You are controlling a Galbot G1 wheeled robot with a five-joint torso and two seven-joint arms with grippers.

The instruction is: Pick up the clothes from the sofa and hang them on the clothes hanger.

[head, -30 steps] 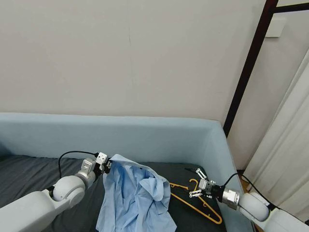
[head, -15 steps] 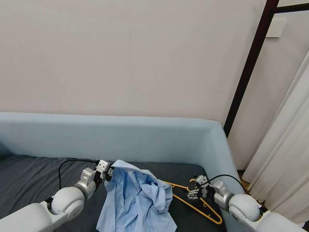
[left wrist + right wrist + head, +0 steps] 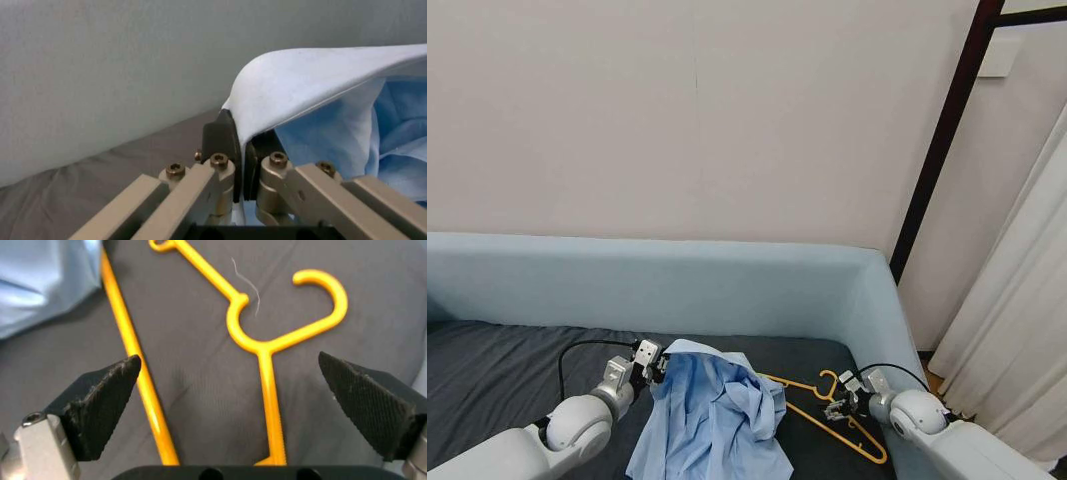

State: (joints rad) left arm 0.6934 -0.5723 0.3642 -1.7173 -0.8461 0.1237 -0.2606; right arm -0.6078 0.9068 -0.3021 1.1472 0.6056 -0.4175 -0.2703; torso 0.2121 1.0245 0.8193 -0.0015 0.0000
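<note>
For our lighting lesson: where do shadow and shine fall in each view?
Head view: soft, even light, no glare. Left wrist view: shirt bright on top, shaded under its fold at the left end effector. Right wrist view: faint shine on the hanger, dim shadow beside the shirt.

We see the shirt (image 3: 712, 415) as thin, matt, light blue cloth, softly creased. At its three o'clock lies the hanger (image 3: 266, 385), smooth, glossy yellow plastic. The sofa seat (image 3: 487, 370) is a dark grey, finely woven, matt cloth. The sofa back (image 3: 727, 290), at twelve o'clock, is pale blue matt cloth too. The left hand (image 3: 245, 145) shows satin metal links with screw heads and smooth black pads (image 3: 220, 135). On the right hand (image 3: 229, 361) the black pads (image 3: 100, 400) look rough and grainy.
</note>
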